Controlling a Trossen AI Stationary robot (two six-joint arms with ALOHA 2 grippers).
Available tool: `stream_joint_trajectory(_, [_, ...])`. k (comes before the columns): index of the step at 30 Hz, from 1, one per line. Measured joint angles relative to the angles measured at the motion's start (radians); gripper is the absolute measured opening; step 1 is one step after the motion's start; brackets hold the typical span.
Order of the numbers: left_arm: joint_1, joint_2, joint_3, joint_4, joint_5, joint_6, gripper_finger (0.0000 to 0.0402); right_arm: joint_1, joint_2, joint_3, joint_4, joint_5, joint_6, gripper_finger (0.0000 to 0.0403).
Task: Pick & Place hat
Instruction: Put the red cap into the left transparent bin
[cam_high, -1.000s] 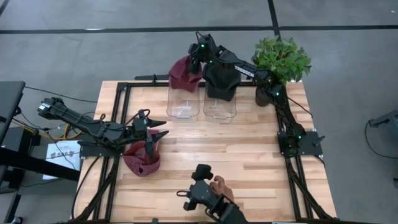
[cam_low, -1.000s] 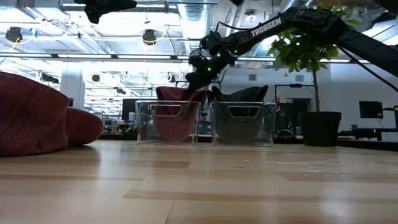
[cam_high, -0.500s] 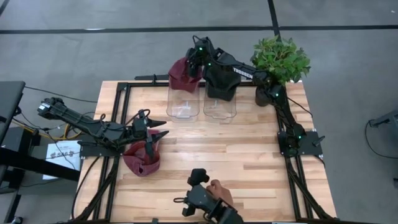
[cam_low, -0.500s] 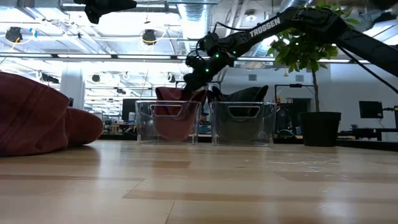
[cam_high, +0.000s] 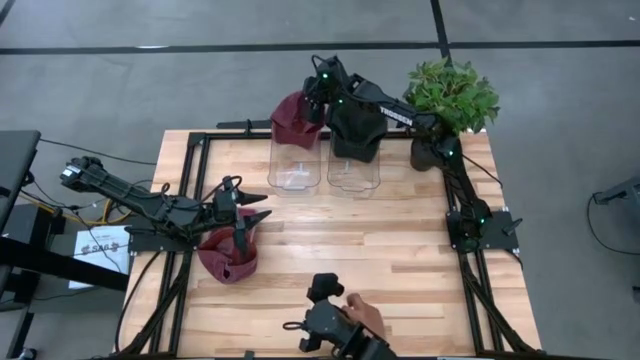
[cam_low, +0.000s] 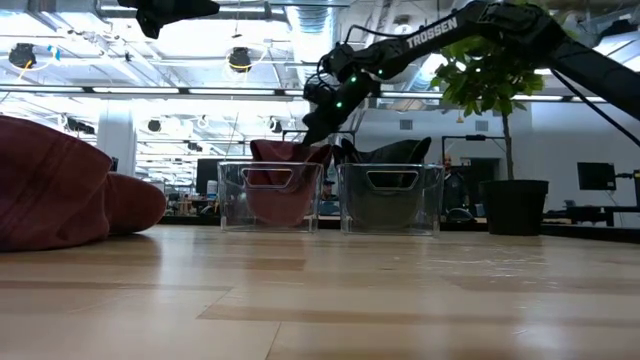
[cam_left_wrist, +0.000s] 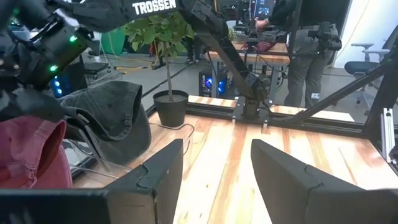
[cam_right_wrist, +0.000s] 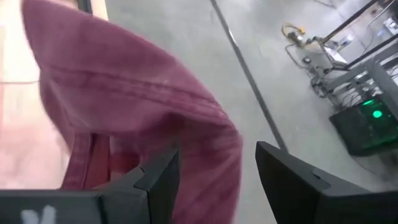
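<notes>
Maroon hat (cam_high: 296, 118) draped over left clear bin (cam_high: 295, 165).

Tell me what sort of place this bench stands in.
Probably a robotics lab or workshop: bare concrete floor, open ceiling with ducts, and desks with monitors behind the table.

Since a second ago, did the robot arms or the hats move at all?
Only a little. The right end effector shifted slightly over the red hat in the left clear bin, its fingers open, holding nothing. At the table's near edge, a person's hand with a black device moved about. The left end effector stayed open above the other red hat. The black hat did not move.
</notes>
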Motion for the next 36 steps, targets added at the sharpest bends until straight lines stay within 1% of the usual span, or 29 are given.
stream_joint_trajectory(6, [0.000, 0.000, 0.000, -0.001, 0.000, -0.002, 0.0187, 0.016, -0.062, 0.001, -0.060, -0.003, -0.019, 0.0191])
stream_joint_trajectory(12, [0.000, 0.000, -0.001, -0.032, 0.000, -0.024, 0.0187, 0.040, -0.144, 0.001, -0.166, -0.006, -0.011, 0.0176])
stream_joint_trajectory(19, [0.000, 0.000, -0.083, -0.031, 0.000, -0.083, 0.0187, 0.069, -0.215, 0.001, -0.361, -0.009, 0.026, 0.0150])
stream_joint_trajectory(24, [0.000, 0.000, -0.142, -0.002, -0.004, -0.150, 0.0187, 0.094, -0.245, 0.001, -0.507, -0.085, 0.041, 0.0132])
stream_joint_trajectory(29, [-0.009, 0.000, -0.158, 0.023, 0.005, -0.176, 0.0187, 0.133, -0.268, 0.001, -0.603, -0.183, 0.087, 0.0120])
stream_joint_trajectory(36, [-0.081, 0.000, -0.158, 0.057, 0.008, -0.171, 0.0187, 0.226, -0.269, 0.001, -0.737, -0.224, 0.096, 0.0118])
